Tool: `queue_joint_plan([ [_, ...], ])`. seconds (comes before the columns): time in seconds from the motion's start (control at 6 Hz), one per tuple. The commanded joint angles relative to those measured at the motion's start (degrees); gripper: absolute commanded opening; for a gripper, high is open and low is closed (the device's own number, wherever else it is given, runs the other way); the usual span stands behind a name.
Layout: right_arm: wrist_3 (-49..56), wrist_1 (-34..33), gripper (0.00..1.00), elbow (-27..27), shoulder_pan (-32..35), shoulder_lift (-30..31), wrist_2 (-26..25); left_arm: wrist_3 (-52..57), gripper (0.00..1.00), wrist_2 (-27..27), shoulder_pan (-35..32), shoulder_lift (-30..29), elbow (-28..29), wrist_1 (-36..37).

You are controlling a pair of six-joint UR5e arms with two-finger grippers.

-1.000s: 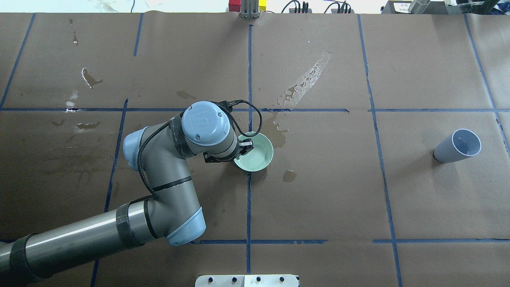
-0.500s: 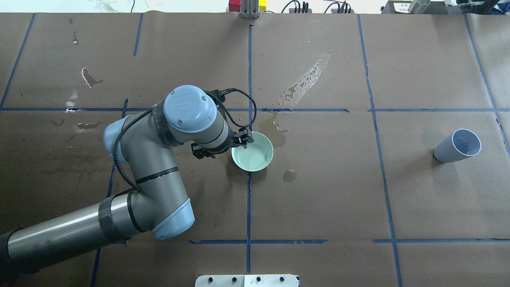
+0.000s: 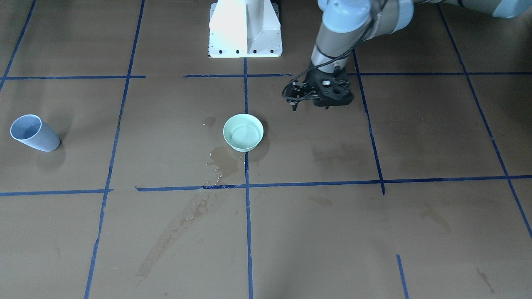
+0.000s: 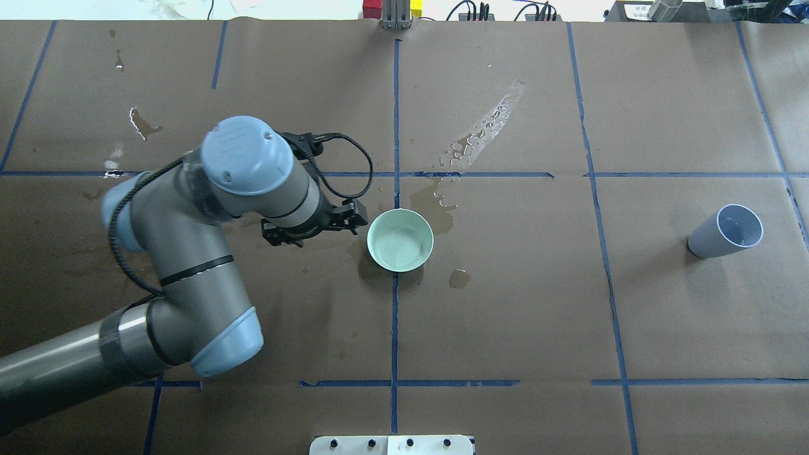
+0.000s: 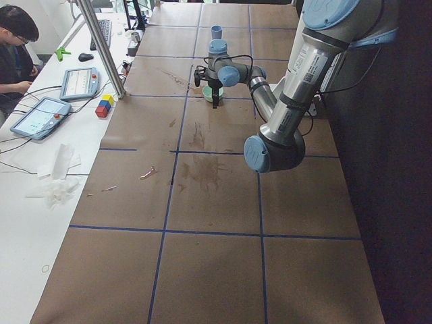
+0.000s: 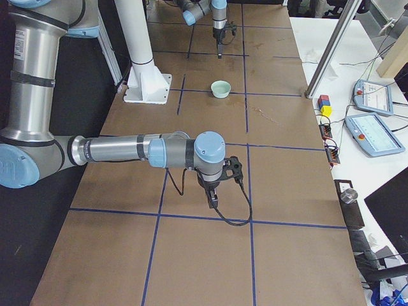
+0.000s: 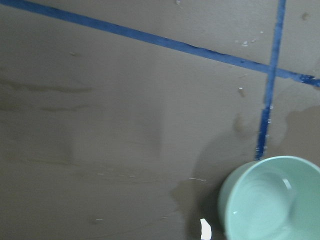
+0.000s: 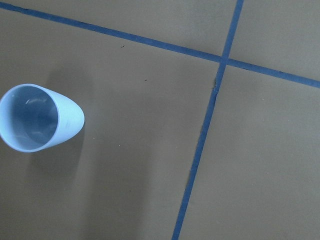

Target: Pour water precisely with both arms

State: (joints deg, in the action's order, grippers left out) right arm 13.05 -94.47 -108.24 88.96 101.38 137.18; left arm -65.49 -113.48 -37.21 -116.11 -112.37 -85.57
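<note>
- Overhead exterior: left arm point(image 4: 189, 253) reaches in over brown paper; left gripper point(image 4: 313, 224) hangs just beside the mint bowl point(image 4: 425, 227), clear of its rim, fingers spread and empty. Water point(image 4: 397, 243) lies in the bowl. A grey-blue cup point(image 4: 723, 230) stands well apart, near the right edge. Glossy spills point(image 4: 483, 136) streak the paper beyond the bowl.
- Front-facing: left gripper point(image 3: 311, 104) points down to the right of the white pedestal point(image 3: 245, 29) and the bowl point(image 3: 243, 147), touching neither. A dark spill point(image 3: 224, 160) touches the bowl's base. Blue tape point(image 3: 245, 207) grids the paper.
- Exterior left: left gripper point(image 5: 214, 100) hangs in front of the bowl and hides part of it. A person point(image 5: 17, 47) sits at a side desk with tablets point(image 5: 44, 115).
- Exterior right: right arm point(image 6: 127, 150) stretches low; right gripper point(image 6: 213, 201) points down at bare paper, well apart from the bowl point(image 6: 221, 88). Its fingers are apart.
- Left wrist: bowl point(image 7: 231, 200) sits in the lower right corner, water point(image 7: 272, 210) faintly shining inside.
- Right wrist: cup point(image 8: 37, 117) stands at the left, mouth towards the lens; no fingers show.
</note>
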Motion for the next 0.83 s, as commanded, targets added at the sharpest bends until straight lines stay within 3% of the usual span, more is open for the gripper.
queue_joint_plan([
  [0.0,-3.3,-0.1,1.00,-2.4,-2.1,0.0,1.5,3.8,1.00,-1.7,-1.7,3.7,-3.6,2.3],
  [0.17,-9.4,1.4,1.00,-3.9,-4.2,0.1,3.9,1.5,1.00,-1.7,-1.6,2.3,-2.9,2.1],
  [0.33,-22.6,9.0,1.00,-5.1,-8.1,0.7,3.7,1.5,1.00,-1.6,-1.5,2.2,-2.9,2.1],
  [0.5,-35.2,18.1,1.00,-7.1,-13.8,1.7,1.4,1.5,1.00,-1.5,-1.5,2.3,-2.8,2.1],
  [0.67,-44.0,19.0,1.00,-11.2,-20.5,1.7,-3.5,1.5,1.00,-1.5,-1.5,2.3,-2.8,2.1],
])
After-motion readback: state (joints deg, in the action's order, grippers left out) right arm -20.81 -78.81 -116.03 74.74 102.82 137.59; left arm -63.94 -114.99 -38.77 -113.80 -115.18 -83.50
